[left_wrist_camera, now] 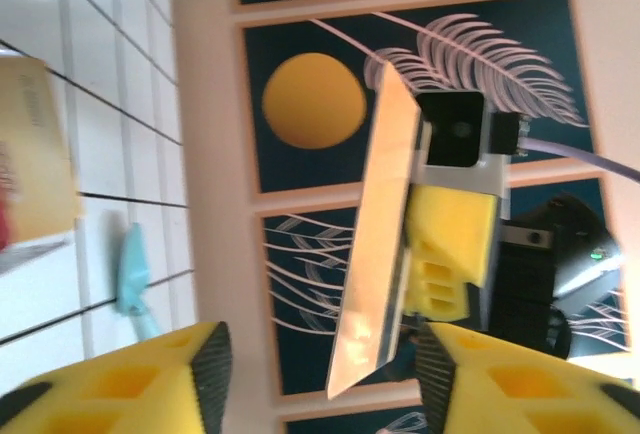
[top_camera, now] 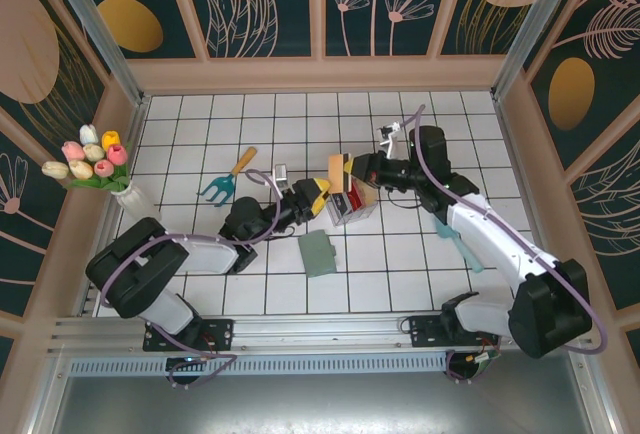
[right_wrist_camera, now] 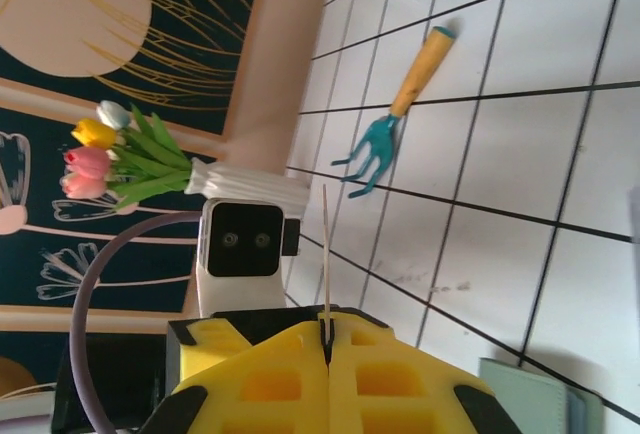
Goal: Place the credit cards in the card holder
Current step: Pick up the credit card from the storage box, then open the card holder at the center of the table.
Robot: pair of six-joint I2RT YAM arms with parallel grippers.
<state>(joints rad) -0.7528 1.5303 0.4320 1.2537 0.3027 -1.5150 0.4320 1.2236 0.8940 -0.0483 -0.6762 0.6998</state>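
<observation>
A tan credit card (top_camera: pixel 336 168) hangs in the air between the two grippers. My right gripper (top_camera: pixel 350 168) is shut on it. In the right wrist view the card (right_wrist_camera: pixel 326 244) stands edge-on, pinched in the closed yellow jaws of the right gripper (right_wrist_camera: pixel 327 339). In the left wrist view the left gripper (left_wrist_camera: pixel 322 379) is open, and the card's (left_wrist_camera: pixel 385 224) lower end hangs between its fingers without touching them. In the top view the left gripper (top_camera: pixel 318 195) sits just below and left of the card. The sage-green card holder (top_camera: pixel 318 253) lies flat on the tiles in front of both grippers; its corner (right_wrist_camera: pixel 530 396) shows by the right jaws.
A clear tray (top_camera: pixel 352 212) with a red card (top_camera: pixel 356 197) stands right below the grippers. A teal hand rake (top_camera: pixel 227 182) lies to the left and a teal trowel (top_camera: pixel 462 244) under the right arm. A vase of tulips (top_camera: pixel 98 162) stands at the left wall.
</observation>
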